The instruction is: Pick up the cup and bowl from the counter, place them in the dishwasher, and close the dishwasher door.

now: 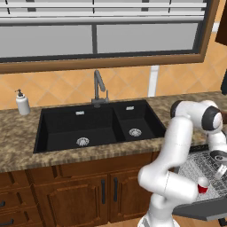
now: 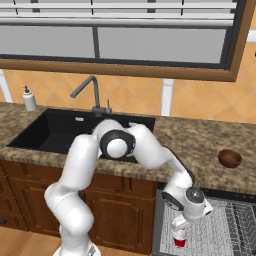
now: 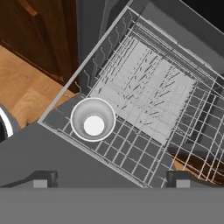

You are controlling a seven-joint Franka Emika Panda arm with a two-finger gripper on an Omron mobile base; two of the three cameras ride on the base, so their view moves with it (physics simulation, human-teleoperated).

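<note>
Cup [image 3: 92, 125] upright in dishwasher rack [image 3: 144, 87], below wide-spread pincer [image 2: 180, 231], untouched

Kitchen: sink [image 1: 95, 126], granite counter [image 1: 17, 146], dishwasher [image 3: 144, 87]

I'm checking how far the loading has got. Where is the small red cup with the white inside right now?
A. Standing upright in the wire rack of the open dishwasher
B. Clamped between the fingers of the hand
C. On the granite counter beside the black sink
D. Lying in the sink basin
A: the small red cup stands upright in the pale grey wire rack, with the open hand just above it.
</note>
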